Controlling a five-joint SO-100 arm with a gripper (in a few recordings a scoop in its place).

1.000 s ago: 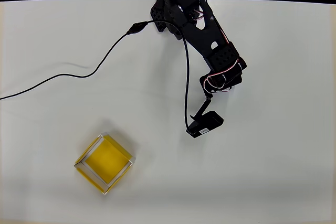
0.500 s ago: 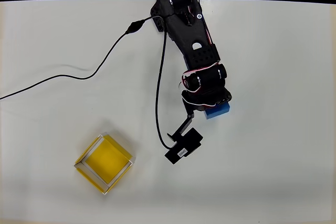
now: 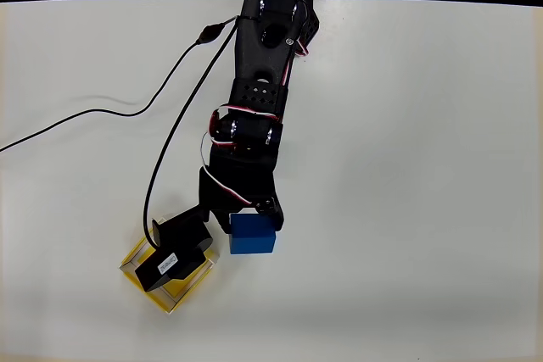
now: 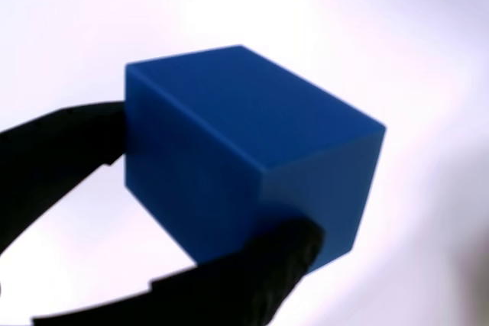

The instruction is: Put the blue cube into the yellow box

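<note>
Swung leftward and stretched far out from the base since half a second ago, with the blue cube point(image 3: 253, 234) carried from right of centre down toward the yellow box point(image 3: 136, 253).

Overhead view: black arm point(image 3: 259, 99) reaching from the top edge of the white table point(image 3: 441, 167) down and to the left. Gripper point(image 3: 252, 225) partly hidden under the wrist, clamped on the cube at the arm's tip. Cube just right of the box, apart from it, not over its opening; whether lifted off the table cannot be told from above. Small black module point(image 3: 176, 255) on a cable point(image 3: 161, 184) covering much of the box, with yellow floor and pale rim showing at the left, bottom and right corners. Second cable length point(image 3: 76, 127) trailing off toward the left edge of the table.

Wrist view: cube point(image 4: 244, 150) large and near, tilted, one corner pointing up. Black fingers point(image 4: 260, 272) pressed against it, one from the left side and one from below on the front face, jaws closed to the cube's width. Pale blurred surface behind, nothing else distinguishable.
</note>
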